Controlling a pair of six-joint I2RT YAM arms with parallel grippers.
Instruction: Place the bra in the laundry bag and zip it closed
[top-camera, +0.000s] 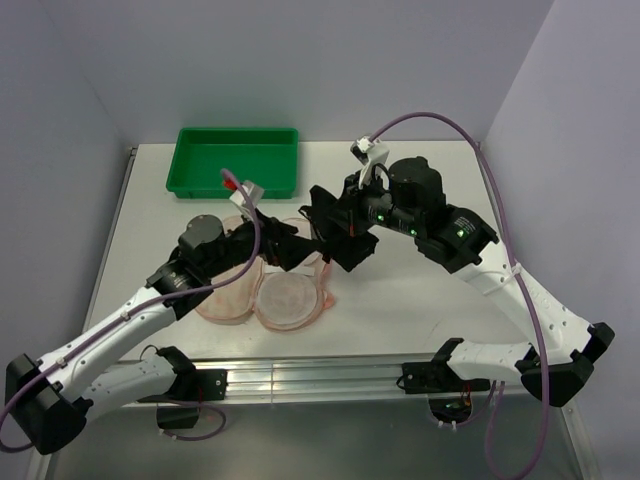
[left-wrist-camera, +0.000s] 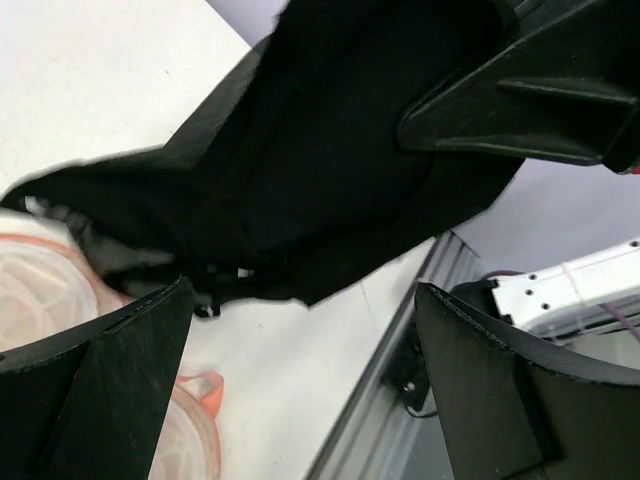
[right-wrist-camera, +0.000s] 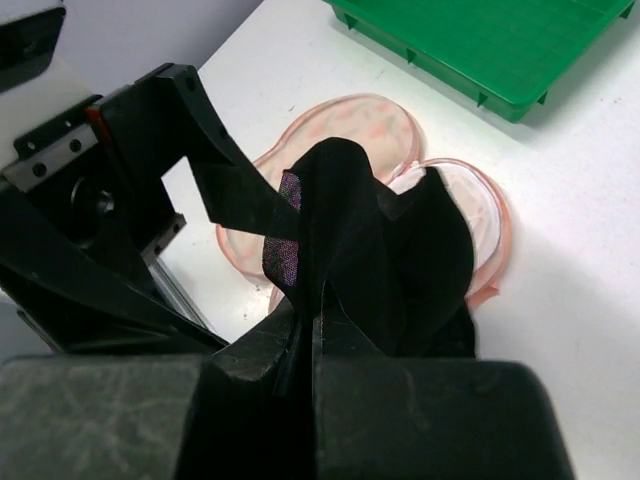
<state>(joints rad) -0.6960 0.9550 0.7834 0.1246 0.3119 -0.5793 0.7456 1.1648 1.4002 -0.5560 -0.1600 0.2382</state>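
Observation:
The black bra (top-camera: 330, 235) hangs bunched from my right gripper (top-camera: 338, 243), well above the table. The right jaws are shut on its fabric in the right wrist view (right-wrist-camera: 312, 310), with the bra (right-wrist-camera: 390, 240) draped in front of them. The pale pink laundry bag (top-camera: 285, 297) lies open on the table below the bra, and shows in the right wrist view (right-wrist-camera: 350, 120). My left gripper (top-camera: 283, 246) is open right beside the bra. In the left wrist view (left-wrist-camera: 300, 290) its fingers are wide apart and empty, with the bra (left-wrist-camera: 300, 170) just ahead and the bag (left-wrist-camera: 30, 290) at lower left.
A green plastic tray (top-camera: 237, 160) stands at the back left of the table and shows in the right wrist view (right-wrist-camera: 500, 40). The table's metal front rail (top-camera: 320, 375) runs along the near edge. The two grippers are very close together over the bag.

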